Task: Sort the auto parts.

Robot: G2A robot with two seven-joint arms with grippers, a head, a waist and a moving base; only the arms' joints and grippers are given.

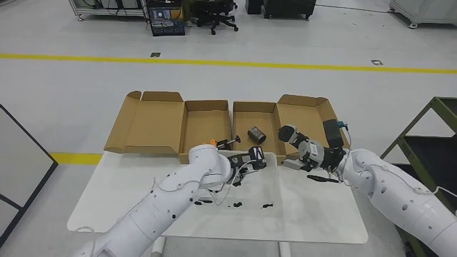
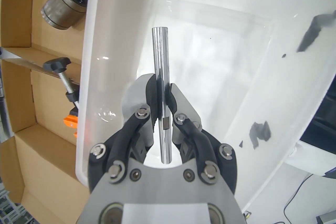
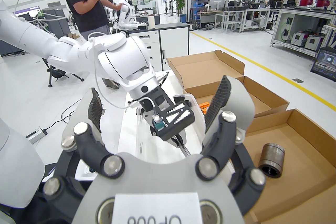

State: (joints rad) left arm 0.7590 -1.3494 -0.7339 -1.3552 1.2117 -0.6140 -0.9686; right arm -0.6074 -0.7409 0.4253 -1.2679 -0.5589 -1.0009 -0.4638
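Note:
My left gripper (image 2: 161, 86) is shut on a shiny steel rod (image 2: 160, 51), held above a clear plastic bin (image 2: 86, 51). In the top view the left gripper (image 1: 253, 158) sits at the front edge of the two cardboard boxes. A grey cylindrical bearing (image 2: 64, 5) lies in the right box (image 1: 258, 120). A black-knobbed screw clamp (image 2: 67, 83) with an orange end rests in the left box (image 1: 207, 123). My right gripper (image 3: 157, 104) is open and holds nothing, beside the bearing (image 3: 271, 160) and facing the left gripper (image 3: 170, 117). From above, the right gripper (image 1: 288, 134) is over the right box.
Small black scraps (image 1: 268, 205) lie on the white table (image 1: 143, 200), and a dark piece (image 1: 325, 178) lies near the right arm. Both box lids (image 1: 146, 121) lie folded outward. A green rack (image 1: 428, 150) stands to the table's right.

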